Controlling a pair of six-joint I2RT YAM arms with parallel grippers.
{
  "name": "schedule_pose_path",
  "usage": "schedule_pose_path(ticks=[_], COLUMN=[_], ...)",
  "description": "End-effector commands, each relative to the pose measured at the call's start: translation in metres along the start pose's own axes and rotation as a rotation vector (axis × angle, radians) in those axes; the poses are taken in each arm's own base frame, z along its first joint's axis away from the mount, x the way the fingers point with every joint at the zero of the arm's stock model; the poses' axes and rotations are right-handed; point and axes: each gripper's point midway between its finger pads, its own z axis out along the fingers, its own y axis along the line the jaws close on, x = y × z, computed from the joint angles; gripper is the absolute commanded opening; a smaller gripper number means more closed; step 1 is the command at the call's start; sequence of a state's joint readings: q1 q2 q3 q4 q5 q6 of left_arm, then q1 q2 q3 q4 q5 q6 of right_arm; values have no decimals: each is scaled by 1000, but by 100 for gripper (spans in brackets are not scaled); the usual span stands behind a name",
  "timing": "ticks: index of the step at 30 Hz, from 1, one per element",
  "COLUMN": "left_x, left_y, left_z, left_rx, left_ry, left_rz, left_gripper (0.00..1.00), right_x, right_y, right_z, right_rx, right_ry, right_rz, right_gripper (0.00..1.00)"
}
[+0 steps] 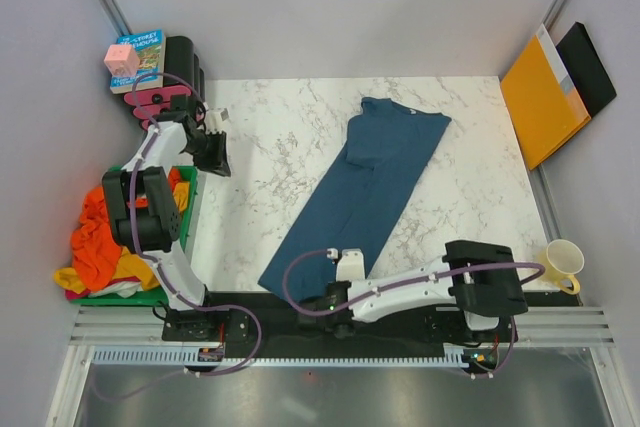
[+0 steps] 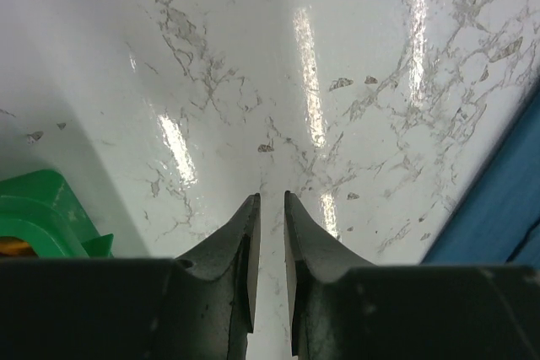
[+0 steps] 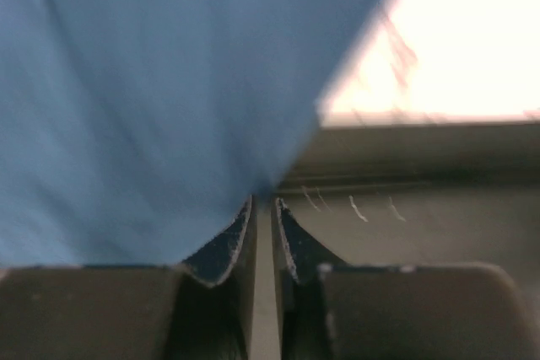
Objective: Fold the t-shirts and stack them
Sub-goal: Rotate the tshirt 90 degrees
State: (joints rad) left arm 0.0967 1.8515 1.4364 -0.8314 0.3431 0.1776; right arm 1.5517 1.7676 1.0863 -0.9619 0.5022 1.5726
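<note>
The right gripper [image 3: 265,201] at 6 o'clock is empty by the near hem of the teal-blue t-shirt [image 1: 375,172]. The left gripper [image 2: 272,196] at 9 o'clock is closed on nothing. A shallow pinch could slip, spoiling the fold.

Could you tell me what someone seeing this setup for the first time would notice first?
A long dark teal-blue t-shirt lies diagonally across the white marble table, folded lengthwise. The right gripper is empty by its near hem, while the left gripper hangs shut over bare marble at the left. Beside that arm, a green bin holds a bright heap of orange and yellow shirts.
</note>
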Motion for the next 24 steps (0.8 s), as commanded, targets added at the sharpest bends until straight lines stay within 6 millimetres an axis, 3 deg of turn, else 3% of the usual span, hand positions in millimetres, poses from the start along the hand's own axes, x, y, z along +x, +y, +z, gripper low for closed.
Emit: schedule_pose_path(ticks=[1, 4, 5, 7, 8, 10, 11, 12, 13, 14, 16, 17, 18, 19, 20, 21, 22, 24], left_x=[-11, -16, -20, -32, -43, -53, -61, -64, -62, -70, -67, -78, -74, -78, -98, -90, -111, -104], left_y=[-8, -17, -19, -35, -42, -64, -81, -92, -119, -132, -165, -177, -189, -195, -207, -209, -222, -231], left_z=[-23, -26, -28, -33, -36, -34, -30, -25, -17, -17, 6, 5, 26, 32, 27, 55, 48, 76], left_rx=[24, 68, 81, 125, 133, 156, 158, 160, 183, 179, 210, 210, 222, 225, 225, 235, 242, 268], left_ry=[-81, -100, -113, -142, -160, -164, -157, -147, -122, -123, -78, -97, -56, -51, -97, -28, -80, -18], left_rz=[108, 130, 131, 158, 174, 230, 275, 307, 371, 415, 493, 523, 549, 564, 589, 587, 612, 623], left_gripper=[25, 25, 26, 28, 28, 29, 29, 29, 29, 28, 28, 28, 29, 29, 29, 29, 29, 27], right_x=[-5, -66, -106, -176, -226, -281, -321, -335, -351, -369, -378, -382, -382, -382, -383, -378, -377, -374], right_y=[-15, 12, 26, 28, 20, 16, -10, -14, -26, -50, -69, -80, -86, -91, -96, -101, -104, -110], right_z=[-49, -68, -88, -108, -121, -139, -134, -130, -128, -113, -104, -100, -99, -96, -97, -94, -93, -95], right_rx=[6, -115, -165, -178, -156, -195, -137, -148, -126, -56, 8, 42, 61, 83, 93, 110, 114, 111], right_ry=[-138, -315, -421, -521, -573, -629, -650, -623, -625, -620, -610, -612, -610, -609, -613, -607, -606, -608], right_rz=[97, 193, 189, 296, 324, 395, 414, 427, 437, 457, 393, 384, 354, 340, 340, 340, 346, 366], right_gripper=[31, 42, 45, 49, 50, 51, 51, 51, 51, 51, 50, 51, 50, 50, 50, 50, 50, 50])
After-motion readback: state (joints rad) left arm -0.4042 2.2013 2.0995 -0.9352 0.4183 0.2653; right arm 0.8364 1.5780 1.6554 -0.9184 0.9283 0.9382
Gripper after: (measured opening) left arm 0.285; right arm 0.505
